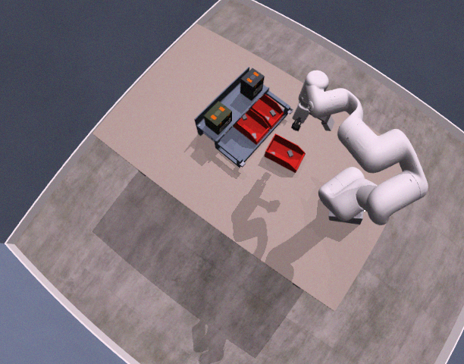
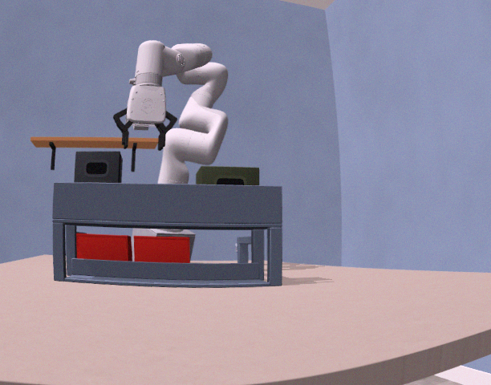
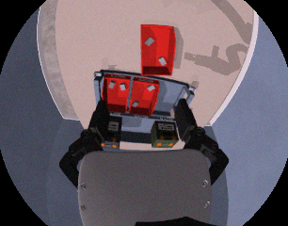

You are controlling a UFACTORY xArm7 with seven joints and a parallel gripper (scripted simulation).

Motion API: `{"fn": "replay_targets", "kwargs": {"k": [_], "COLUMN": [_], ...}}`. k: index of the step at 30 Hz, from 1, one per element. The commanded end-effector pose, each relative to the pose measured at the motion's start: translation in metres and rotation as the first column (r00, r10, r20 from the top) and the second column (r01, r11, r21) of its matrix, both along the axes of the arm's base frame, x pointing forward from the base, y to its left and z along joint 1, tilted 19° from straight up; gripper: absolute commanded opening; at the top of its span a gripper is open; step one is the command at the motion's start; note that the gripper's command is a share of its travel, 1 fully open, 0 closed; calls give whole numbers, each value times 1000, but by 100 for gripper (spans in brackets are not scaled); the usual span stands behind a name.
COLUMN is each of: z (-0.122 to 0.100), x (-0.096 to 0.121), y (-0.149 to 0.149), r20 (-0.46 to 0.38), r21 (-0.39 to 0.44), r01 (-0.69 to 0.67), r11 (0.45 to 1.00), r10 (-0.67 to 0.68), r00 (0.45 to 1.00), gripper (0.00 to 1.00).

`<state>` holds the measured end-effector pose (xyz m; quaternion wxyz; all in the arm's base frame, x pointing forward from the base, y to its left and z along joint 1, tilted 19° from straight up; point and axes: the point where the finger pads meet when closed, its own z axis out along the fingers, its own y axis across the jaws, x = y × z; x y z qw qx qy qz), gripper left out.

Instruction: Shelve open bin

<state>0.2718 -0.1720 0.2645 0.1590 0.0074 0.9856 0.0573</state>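
The open red bin [image 1: 282, 152] [image 3: 157, 49] lies level on the table in front of the shelf, grey parts in it, a high end wall towards the shelf. The shelf [image 1: 231, 144] [image 2: 167, 200] [image 3: 173, 95] holds two red bins side by side, one at the end [image 1: 268, 112] [image 2: 103, 247] [image 3: 116, 100] and one in the middle [image 1: 249, 127] [image 2: 162, 249] [image 3: 145, 100], both with grey parts. The free place is beside the middle bin, below the green box's side. My gripper [image 2: 143, 145] [image 3: 141, 106] is open and empty, high above the table, off the shelf's end; both fingers show in the top view.
A dark box [image 1: 252, 84] [image 2: 98, 167] [image 3: 112, 133] and a green box [image 1: 218, 117] [image 2: 229, 176] [image 3: 164, 134] stand on the shelf's upper rear board. The shelf has raised end rails and corner posts. An orange board [image 2: 79, 142] on brackets shows in the exterior view.
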Motion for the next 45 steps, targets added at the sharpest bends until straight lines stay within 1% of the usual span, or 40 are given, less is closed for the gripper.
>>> {"fn": "replay_targets", "kwargs": {"k": [1, 9, 14, 26, 31, 43, 45], "z": [2, 2, -50, -50, -63, -63, -60], "x": [1, 1, 19, 19, 24, 24, 23], "y": [-1, -1, 6, 6, 7, 7, 7], "r20": [3, 3, 3, 3, 3, 3, 3], "r21": [-2, -2, -2, -2, -2, -2, -2], "r01": [1, 1, 1, 1, 1, 1, 1], "r11": [1000, 1000, 1000, 1000, 1000, 1000, 1000], "r10": [-1, -1, -1, -1, -1, -1, -1], "r00": [1000, 1000, 1000, 1000, 1000, 1000, 1000], "gripper": [100, 100, 100, 100, 100, 100, 100]}}
